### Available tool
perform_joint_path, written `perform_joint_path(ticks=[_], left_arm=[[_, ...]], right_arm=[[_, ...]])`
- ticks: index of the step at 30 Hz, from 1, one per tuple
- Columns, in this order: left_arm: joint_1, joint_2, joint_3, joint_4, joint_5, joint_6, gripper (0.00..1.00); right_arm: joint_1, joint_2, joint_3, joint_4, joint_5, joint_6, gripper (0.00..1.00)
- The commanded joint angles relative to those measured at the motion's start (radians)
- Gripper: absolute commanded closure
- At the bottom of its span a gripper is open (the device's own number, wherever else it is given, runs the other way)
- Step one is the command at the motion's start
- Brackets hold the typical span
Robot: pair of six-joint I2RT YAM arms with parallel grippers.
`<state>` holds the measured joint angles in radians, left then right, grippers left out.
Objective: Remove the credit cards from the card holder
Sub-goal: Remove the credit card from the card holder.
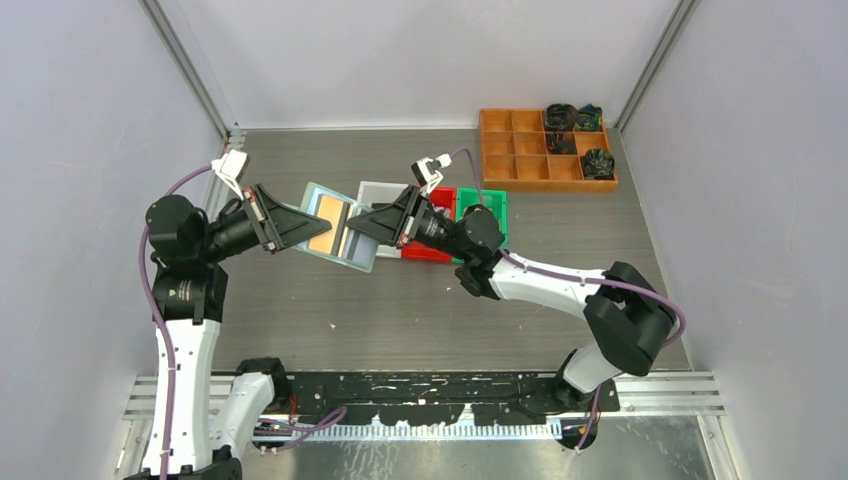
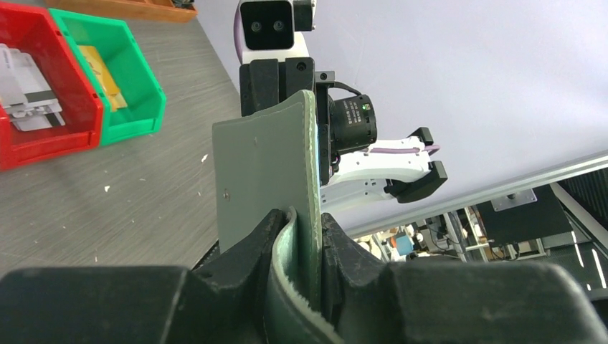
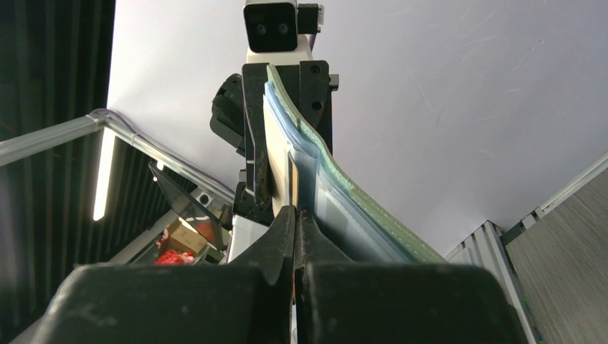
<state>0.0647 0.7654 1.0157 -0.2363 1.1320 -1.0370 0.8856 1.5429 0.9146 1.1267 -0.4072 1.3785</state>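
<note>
**A:** From above, we see the card holder (image 1: 355,256) held up mid-frame. It is spread between our left gripper (image 1: 305,228) and right gripper (image 1: 358,226), with a gold card (image 1: 325,225) showing in a pocket.

**B:** So we aren't finished. What about the left wrist view?

**A:** Our left gripper is clamped on the holder's mint edge. At upper left, the red bin (image 2: 43,136) holds pale cards (image 2: 29,100) and the green bin (image 2: 133,115) a yellowish card (image 2: 100,68). We judge some are already out.

**B:** And the right wrist?

**A:** Our right fingers are pinched together on what looks like the gold card's edge. That card is not yet drawn out, and we can't tell whether others are inside.
</note>
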Motion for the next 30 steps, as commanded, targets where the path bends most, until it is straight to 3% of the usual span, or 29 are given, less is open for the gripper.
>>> perform_joint_path(ticks=[1, 7, 17, 20, 26, 30], left_arm=[[-0.007, -0.016, 0.016, 0.133, 0.047, -0.066, 0.77], [-0.006, -0.02, 0.018, 0.142, 0.043, -0.081, 0.8], [-0.008, -0.019, 0.023, 0.122, 0.035, -0.063, 1.0], [-0.007, -0.016, 0.029, 0.114, 0.034, -0.061, 1.0], [-0.007, -0.026, 0.022, 0.112, 0.022, -0.054, 1.0], [-0.007, -0.022, 0.025, 0.106, 0.022, -0.05, 1.0]], right_arm=[[-0.01, -0.067, -0.027, -0.042, 0.002, -0.069, 0.99], [-0.014, -0.082, -0.043, -0.058, 0.006, -0.075, 0.99], [-0.019, -0.096, -0.043, -0.093, 0.001, -0.087, 0.99], [-0.02, -0.096, -0.05, -0.107, 0.004, -0.086, 0.99], [-0.01, -0.043, -0.011, -0.067, 0.016, -0.029, 0.6], [-0.003, -0.017, 0.021, -0.033, 0.009, -0.011, 0.57]])
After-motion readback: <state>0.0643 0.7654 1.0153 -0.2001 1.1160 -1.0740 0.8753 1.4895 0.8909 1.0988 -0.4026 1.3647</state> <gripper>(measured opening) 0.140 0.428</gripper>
